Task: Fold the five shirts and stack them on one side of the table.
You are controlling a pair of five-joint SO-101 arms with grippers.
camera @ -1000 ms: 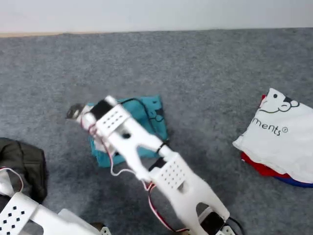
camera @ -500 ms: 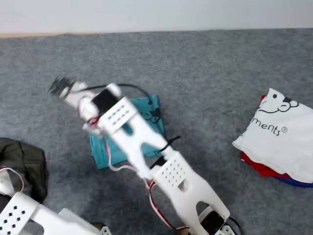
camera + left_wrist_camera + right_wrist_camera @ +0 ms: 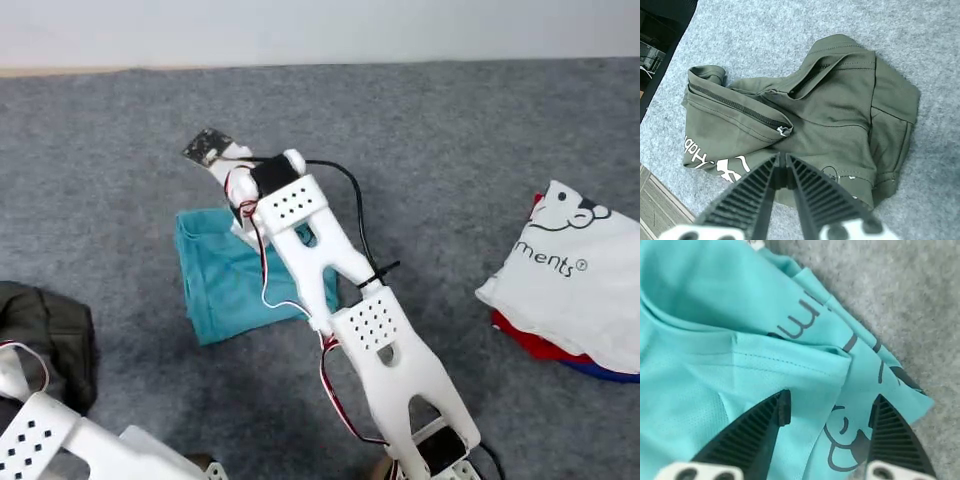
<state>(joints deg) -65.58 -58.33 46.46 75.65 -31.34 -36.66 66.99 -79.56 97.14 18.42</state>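
Observation:
A teal shirt (image 3: 225, 275) lies folded left of the table's centre, and its printed side fills the right wrist view (image 3: 740, 315). My right gripper (image 3: 832, 407) hovers open just above it with nothing between its fingers. The right arm (image 3: 330, 270) stretches over the shirt's right part. An olive green shirt (image 3: 840, 100) lies crumpled at the near left (image 3: 50, 335). My left gripper (image 3: 783, 159) is shut and points down at it. A white shirt (image 3: 575, 270) tops a stack at the right edge.
Under the white shirt, a red shirt (image 3: 530, 342) and a blue one (image 3: 610, 372) peek out. The left arm (image 3: 40, 430) sits at the near left corner. Grey carpet (image 3: 430, 140) covers the table, with a pale wall behind.
The right arm's wrist swung from the teal shirt's left side to the far left, then right over its far edge. The shirt's left part now lies uncovered. The left arm kept still.

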